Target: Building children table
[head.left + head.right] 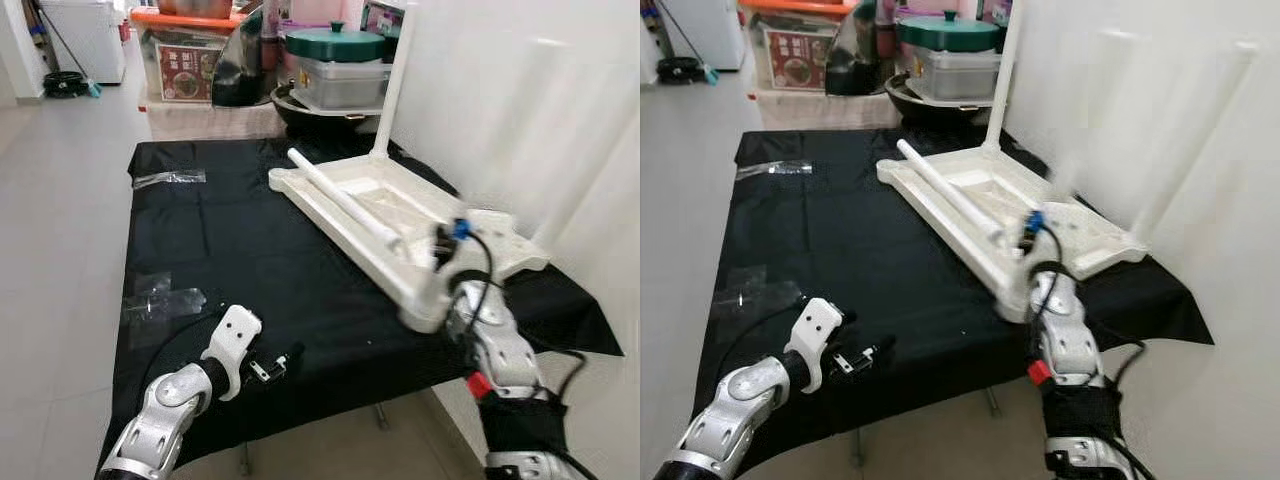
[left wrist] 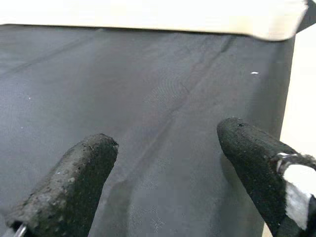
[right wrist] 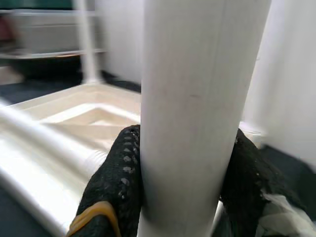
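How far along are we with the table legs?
Done: far leg stands upright in the upturned tabletop's far corner. In hand: right tool grips a second leg by the near corner. Left: a loose leg lies on the tabletop; left tool rests open on the cloth.

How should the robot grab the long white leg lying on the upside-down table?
Probably best around its middle, coming down from above. The long white round table leg lies flat across the upside-down white plastic tabletop, so its top and sides are free. The fingers should straddle its narrow width.
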`<state>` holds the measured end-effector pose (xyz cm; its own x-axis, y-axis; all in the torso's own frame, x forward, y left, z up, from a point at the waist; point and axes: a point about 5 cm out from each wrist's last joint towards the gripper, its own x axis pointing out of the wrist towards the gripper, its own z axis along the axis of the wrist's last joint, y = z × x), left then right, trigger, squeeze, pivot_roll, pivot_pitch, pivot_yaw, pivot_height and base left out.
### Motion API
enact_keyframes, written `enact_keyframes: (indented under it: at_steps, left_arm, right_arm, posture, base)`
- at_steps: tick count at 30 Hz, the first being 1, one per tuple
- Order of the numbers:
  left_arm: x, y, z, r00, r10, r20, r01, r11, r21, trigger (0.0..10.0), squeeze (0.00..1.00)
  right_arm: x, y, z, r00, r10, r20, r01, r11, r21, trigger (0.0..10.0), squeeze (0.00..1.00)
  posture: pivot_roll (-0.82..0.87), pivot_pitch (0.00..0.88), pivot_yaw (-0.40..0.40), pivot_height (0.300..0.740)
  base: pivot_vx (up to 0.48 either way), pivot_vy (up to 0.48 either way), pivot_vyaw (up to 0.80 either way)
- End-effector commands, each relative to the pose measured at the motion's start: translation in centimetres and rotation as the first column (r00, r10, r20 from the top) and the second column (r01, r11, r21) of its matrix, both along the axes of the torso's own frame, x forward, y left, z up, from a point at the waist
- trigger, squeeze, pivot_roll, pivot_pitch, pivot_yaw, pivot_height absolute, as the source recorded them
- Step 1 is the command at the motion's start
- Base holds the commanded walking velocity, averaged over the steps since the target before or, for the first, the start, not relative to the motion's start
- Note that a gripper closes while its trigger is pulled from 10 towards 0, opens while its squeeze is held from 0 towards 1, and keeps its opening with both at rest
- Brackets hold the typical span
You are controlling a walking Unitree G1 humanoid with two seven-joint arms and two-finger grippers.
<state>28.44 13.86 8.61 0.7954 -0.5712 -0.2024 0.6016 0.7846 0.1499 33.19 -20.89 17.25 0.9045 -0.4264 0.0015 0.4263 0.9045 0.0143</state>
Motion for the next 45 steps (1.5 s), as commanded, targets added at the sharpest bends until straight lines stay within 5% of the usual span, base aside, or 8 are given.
enact_keyframes:
  at_steps: [1,5,6,12,25,32,35,45]
  left_arm:
    - [0.1,-0.3,-0.1,1.0,-0.017,0.003,0.017,1.0,-0.003,10.0,0.0]
    - [0.1,-0.4,-0.1,1.0,-0.021,0.001,0.021,1.0,-0.003,10.0,0.0]
    - [0.1,-0.4,-0.1,1.0,-0.023,0.002,0.023,1.0,-0.001,10.0,0.0]
    - [0.2,-0.2,0.0,1.0,-0.019,0.004,0.019,1.0,-0.001,10.0,0.0]
    - [0.6,-0.3,0.4,1.0,-0.022,0.014,0.022,1.0,0.003,10.0,0.0]
    - [0.2,0.1,0.2,1.0,-0.005,0.016,0.005,1.0,0.006,10.0,0.0]
    - [0.1,0.3,0.1,1.0,0.001,0.012,-0.001,1.0,0.008,10.0,0.0]
    - [0.4,0.0,0.4,1.0,0.0,0.023,0.0,1.0,0.003,10.0,0.0]
  right_arm:
    - [-1.0,-0.6,-3.1,0.982,-0.106,-0.158,0.101,0.994,-0.044,0.0,0.0]
    - [-0.2,1.2,-2.9,0.993,0.041,-0.114,-0.035,0.998,0.055,10.0,0.0]
    - [0.0,1.4,-2.3,0.995,0.065,-0.074,-0.061,0.997,0.056,10.0,1.0]
    - [1.6,2.8,0.7,0.954,0.292,0.064,-0.294,0.955,0.024,10.0,0.0]
    - [-2.1,8.7,2.5,0.281,0.956,-0.084,-0.929,0.248,-0.276,10.0,0.0]
    - [-1.3,9.6,1.8,0.243,0.964,-0.109,-0.939,0.206,-0.274,10.0,0.0]
    - [-1.5,9.8,2.4,0.151,0.984,-0.09,-0.956,0.122,-0.267,0.9,0.0]
    - [1.8,6.7,1.5,0.516,0.847,-0.125,-0.845,0.48,-0.237,0.0,0.0]
  posture:
    - [-0.07,0.0,-0.079,0.74]
    - [-0.07,0.0,-0.078,0.74]
    - [-0.06,0.0,-0.077,0.74]
    - [-0.06,0.0,-0.077,0.74]
    - [0.0,0.0,-0.098,0.74]
    - [0.02,0.0,-0.112,0.74]
    - [0.02,0.0,-0.113,0.74]
    - [0.03,0.0,-0.116,0.74]
  base:
    - [0.0,0.0,0.0]
    - [0.0,0.0,0.0]
    - [0.0,0.0,0.0]
    - [0.0,0.0,0.0]
    - [0.0,0.0,0.0]
    - [0.0,0.0,0.0]
    - [0.0,0.0,0.0]
    - [0.0,0.0,0.0]
